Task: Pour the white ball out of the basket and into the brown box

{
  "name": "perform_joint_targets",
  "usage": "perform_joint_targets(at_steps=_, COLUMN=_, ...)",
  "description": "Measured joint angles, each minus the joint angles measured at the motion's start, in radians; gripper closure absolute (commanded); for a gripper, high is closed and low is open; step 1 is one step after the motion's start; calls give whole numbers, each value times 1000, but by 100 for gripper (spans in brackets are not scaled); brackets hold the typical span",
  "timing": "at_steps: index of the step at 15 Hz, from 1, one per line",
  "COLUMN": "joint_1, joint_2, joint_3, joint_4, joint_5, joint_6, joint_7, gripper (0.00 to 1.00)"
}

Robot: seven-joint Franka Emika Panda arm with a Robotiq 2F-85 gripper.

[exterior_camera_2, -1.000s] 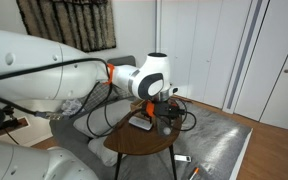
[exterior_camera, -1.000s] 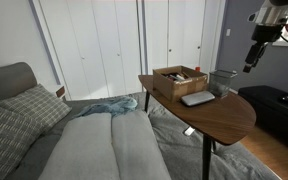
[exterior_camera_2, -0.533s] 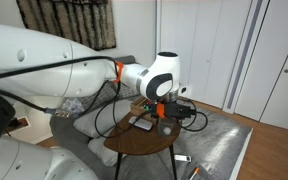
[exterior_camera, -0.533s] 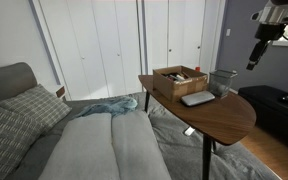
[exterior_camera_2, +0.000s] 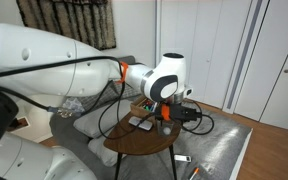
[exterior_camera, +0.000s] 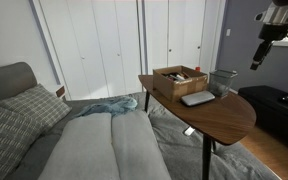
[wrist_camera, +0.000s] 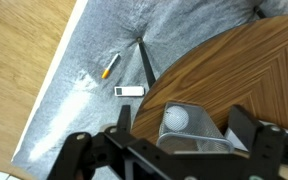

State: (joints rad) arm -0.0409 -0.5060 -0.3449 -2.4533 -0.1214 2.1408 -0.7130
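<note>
I had the gripper [exterior_camera: 256,63] hanging high over the far end of the table [exterior_camera: 222,120], well clear of everything on it. In the wrist view its dark fingers [wrist_camera: 247,130] stood spread wide with nothing between them, so it held nothing.

Straight below, framed by those fingers, sat the basket [wrist_camera: 196,128], upright on the wood near the table's edge. Inside it lay a white ball. In an exterior view the basket [exterior_camera: 223,81] stood just beside the brown box [exterior_camera: 180,80], apart from it. The box held a few small mixed things, too small for me to name. A flat grey slab [exterior_camera: 197,98] lay in front of the box.

On the grey rug [wrist_camera: 94,100] below the table lay an orange pen [wrist_camera: 108,67] and a small white stick [wrist_camera: 129,91].
</note>
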Motion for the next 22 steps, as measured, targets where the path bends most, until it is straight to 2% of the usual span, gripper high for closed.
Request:
perform_joint_targets(at_steps=5, joint_1=0, joint_2=108, joint_3=-34, joint_4=92, joint_5=87, joint_6=0, joint_7=-31, gripper=0)
perform_joint_targets(at_steps=12, joint_1=1, joint_2=297, joint_3=11, joint_4=252, joint_5=159, joint_6=-1, joint_7=-6, gripper=4)
perform_joint_targets(at_steps=13, joint_1=1, joint_2=319, joint_3=27, joint_4=263, joint_5=159, joint_6=-1, joint_7=4, gripper=16)
perform_joint_targets(at_steps=14, joint_1=1, joint_2=339, joint_3=43, joint_4=271, joint_5=159, joint_6=-1, joint_7=13, gripper=22)
perform_joint_targets(at_steps=16, joint_1=1, joint_2=368, joint_3=72, joint_4=283, joint_5=159, joint_6=-1, joint_7=34, gripper=41)
perform_joint_targets(at_steps=22, joint_1=-19, joint_2=391, joint_3=96, joint_4=277, joint_5=159, joint_6=-17, joint_7=67, gripper=83)
